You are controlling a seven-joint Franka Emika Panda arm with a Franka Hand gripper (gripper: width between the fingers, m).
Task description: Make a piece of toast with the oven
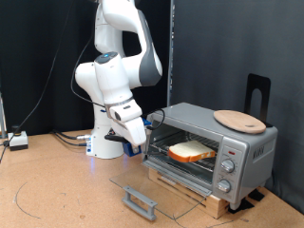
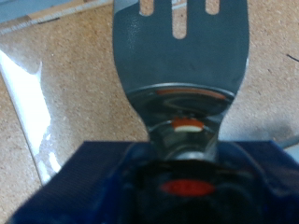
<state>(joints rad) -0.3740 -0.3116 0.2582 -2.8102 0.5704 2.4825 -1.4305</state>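
Note:
The silver oven (image 1: 245, 144) stands at the exterior view's right with its glass door (image 1: 163, 184) dropped flat onto the table. Inside, the piece of toast (image 1: 191, 150) lies flat on the wire rack. My gripper (image 1: 149, 123) hangs just outside the oven's open mouth, on the exterior view's left of it. In the wrist view the gripper (image 2: 187, 175) is shut on a slotted metal spatula (image 2: 182, 56), whose blade reaches out over the brown table. The blade is bare, with nothing on it.
A round wooden plate (image 1: 239, 120) rests on top of the oven, in front of a black stand (image 1: 258, 93). The door's grey handle (image 1: 140, 201) sticks out toward the table's front. The oven sits on a wooden board (image 1: 199, 196). Cables and a small box (image 1: 17, 141) lie at far left.

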